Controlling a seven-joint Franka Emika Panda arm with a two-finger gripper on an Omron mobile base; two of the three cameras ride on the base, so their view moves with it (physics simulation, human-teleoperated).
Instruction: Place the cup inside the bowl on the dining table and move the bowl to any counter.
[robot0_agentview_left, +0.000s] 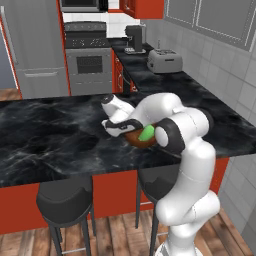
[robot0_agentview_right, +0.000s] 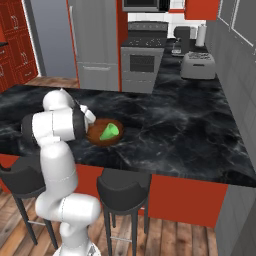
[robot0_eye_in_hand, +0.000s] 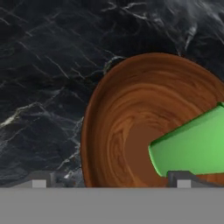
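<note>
The fingers (robot0_eye_in_hand: 39, 180) stand spread, one outside the bowl (robot0_eye_in_hand: 131, 113) and one inside, straddling its rim, apparently to pinch it for lifting. The cup (robot0_eye_in_hand: 192, 140) lies tipped inside the bowl, near the bench's (robot0_agentview_left: 50, 130) stool-side edge.

One green cup (robot0_eye_in_hand: 188, 148) lay in one wooden bowl (robot0_eye_in_hand: 122, 118) just ahead of the pincer (robot0_eye_in_hand: 109, 179). Two black stools (robot0_agentview_left: 65, 200) stood below the bench (robot0_agentview_left: 50, 125). One toaster (robot0_agentview_left: 164, 60) and one coffee maker (robot0_agentview_left: 134, 38) sat well beyond.
</note>
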